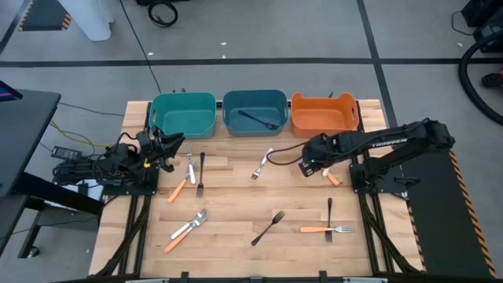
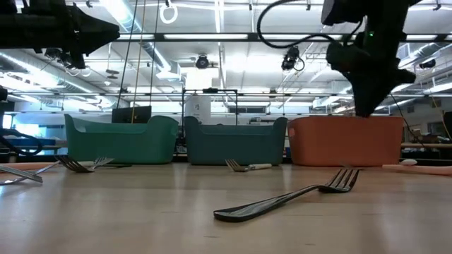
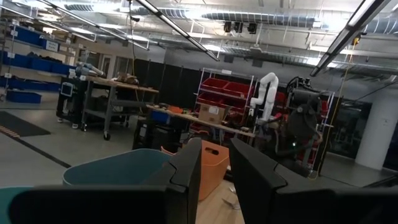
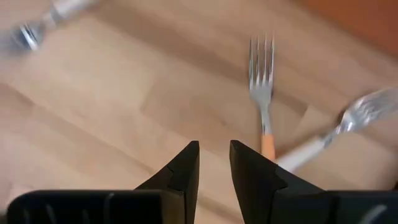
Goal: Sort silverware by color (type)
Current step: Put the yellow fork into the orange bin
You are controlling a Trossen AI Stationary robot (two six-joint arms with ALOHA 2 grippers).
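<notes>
Fingers of the right gripper hover narrowly parted over the orange-handled fork, light, stiff, flat on the tabletop — pinch its handle

- A robotics lab or industrial workshop, open-plan and large.
- Exposed ceiling ducts and long strip lights run overhead.
- A workbench, red storage bins on racks, and blue bins on shelving line the concrete floor.
- A white robot arm stands farther back.
- Cables trail beside the wooden counter.
</notes>
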